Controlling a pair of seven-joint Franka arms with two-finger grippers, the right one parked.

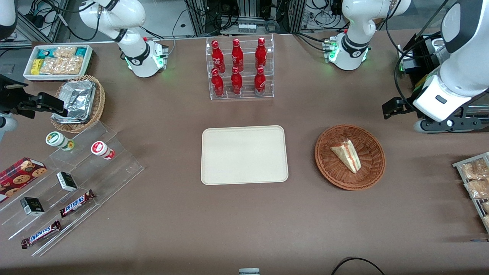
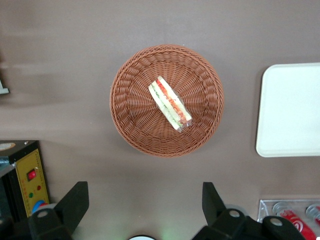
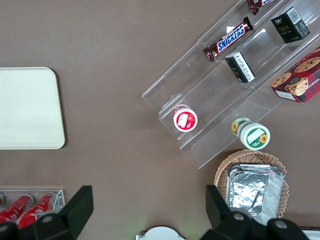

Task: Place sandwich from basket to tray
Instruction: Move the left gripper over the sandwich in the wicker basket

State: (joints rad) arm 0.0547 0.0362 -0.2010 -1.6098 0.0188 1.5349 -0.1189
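The sandwich (image 1: 347,154) is a cream wedge with red and green filling stripes. It lies in the round reddish-brown wicker basket (image 1: 378,162), toward the working arm's end of the table. The cream tray (image 1: 244,154) lies flat and bare beside the basket, at mid-table. My left gripper (image 1: 394,107) hangs above the table, farther from the front camera than the basket. In the left wrist view the gripper (image 2: 144,200) is open and empty, its fingers (image 2: 75,200) wide apart, with the sandwich (image 2: 170,104), basket (image 2: 130,117) and tray (image 2: 292,110) below.
A clear rack of red bottles (image 1: 240,68) stands farther from the front camera than the tray. Toward the parked arm's end are a stepped acrylic shelf of snacks (image 1: 72,183), a tan basket of foil packets (image 1: 78,101) and a white snack box (image 1: 57,61). Snack packets (image 1: 475,183) lie at the working arm's end.
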